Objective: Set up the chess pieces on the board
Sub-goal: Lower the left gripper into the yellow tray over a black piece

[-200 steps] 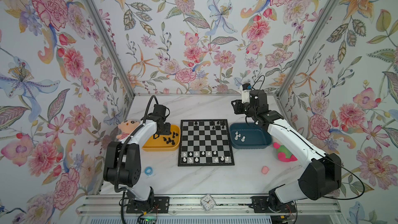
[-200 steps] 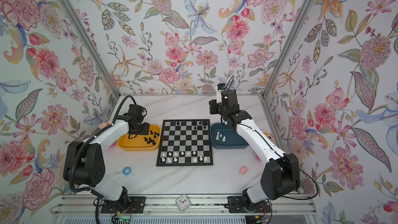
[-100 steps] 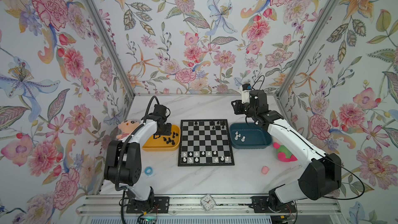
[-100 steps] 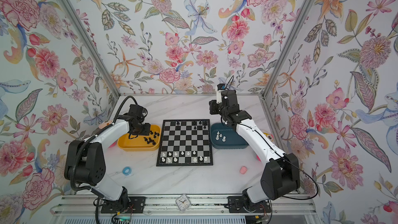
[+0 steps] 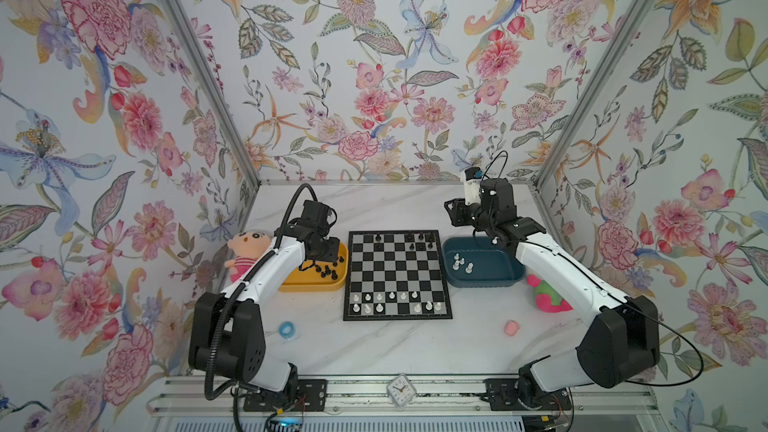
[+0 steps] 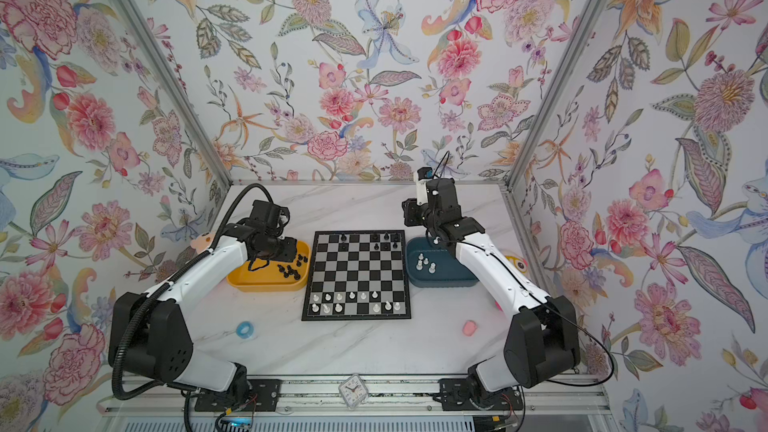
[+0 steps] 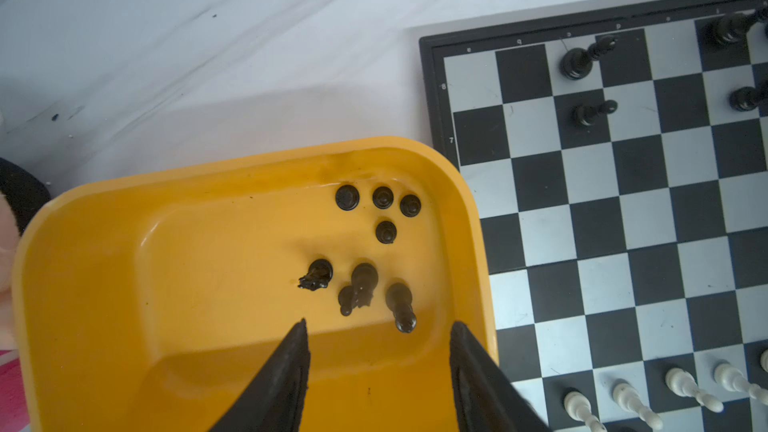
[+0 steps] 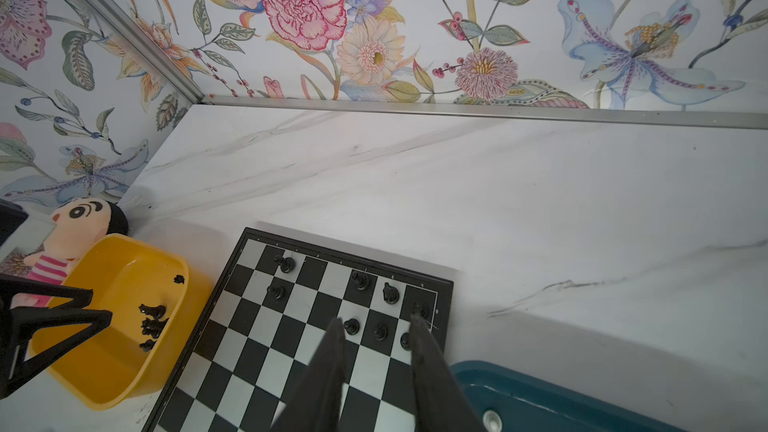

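The board (image 5: 397, 276) lies flat mid-table in both top views. Several black chess pieces (image 5: 409, 239) stand on its far rows and several white ones (image 5: 390, 302) on its near rows. More black pieces (image 7: 361, 284) stand and lie in the yellow tray (image 7: 166, 284) left of the board. My left gripper (image 7: 379, 322) hovers open over them, nothing between its fingers. A few white pieces (image 5: 459, 261) sit in the blue tray (image 5: 486, 280) on the right. My right gripper (image 8: 376, 320) hangs open and empty above the board's far right corner.
A plush doll (image 5: 245, 249) leans left of the yellow tray. A green and pink plush (image 5: 546, 297) lies under my right arm. A blue ring (image 5: 286, 329) and a pink lump (image 5: 512, 327) rest on the near table. Flowered walls close three sides.
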You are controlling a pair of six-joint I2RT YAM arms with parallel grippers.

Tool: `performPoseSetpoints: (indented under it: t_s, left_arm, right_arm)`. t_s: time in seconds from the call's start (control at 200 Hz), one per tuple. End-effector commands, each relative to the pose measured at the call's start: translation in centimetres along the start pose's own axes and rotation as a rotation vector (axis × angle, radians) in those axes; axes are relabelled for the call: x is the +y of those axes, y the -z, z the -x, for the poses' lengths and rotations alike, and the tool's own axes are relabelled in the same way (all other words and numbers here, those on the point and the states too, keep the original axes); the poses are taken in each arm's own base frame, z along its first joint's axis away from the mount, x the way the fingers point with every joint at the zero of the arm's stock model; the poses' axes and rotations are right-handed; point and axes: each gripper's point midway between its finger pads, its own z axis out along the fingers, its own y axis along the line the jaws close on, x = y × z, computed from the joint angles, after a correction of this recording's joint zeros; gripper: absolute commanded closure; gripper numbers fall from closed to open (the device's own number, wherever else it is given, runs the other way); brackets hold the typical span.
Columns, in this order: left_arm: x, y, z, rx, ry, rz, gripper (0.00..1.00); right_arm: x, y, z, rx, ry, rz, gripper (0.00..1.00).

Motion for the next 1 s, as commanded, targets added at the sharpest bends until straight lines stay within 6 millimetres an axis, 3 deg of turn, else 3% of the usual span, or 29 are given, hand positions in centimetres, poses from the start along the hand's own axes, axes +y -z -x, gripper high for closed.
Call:
performPoseSetpoints:
  t_s: [0.0, 0.57, 0.991]
  left_arm:
    - [0.5, -0.2, -2.0, 0.053, 0.007, 0.033, 0.43]
    - [2.6, -0.6, -3.1, 0.051, 0.06, 0.108, 0.43]
    - [1.7, -1.5, -3.2, 0.046, 0.083, 0.025, 0.45]
  right_arm:
    - [0.7, 1.1, 0.4, -0.032, -0.005, 0.023, 0.71]
    - [0.7, 1.3, -0.5, -0.023, -0.012, 0.028, 0.71]
    - [0.5, 1.0, -0.9, -0.011, -0.015, 0.022, 0.71]
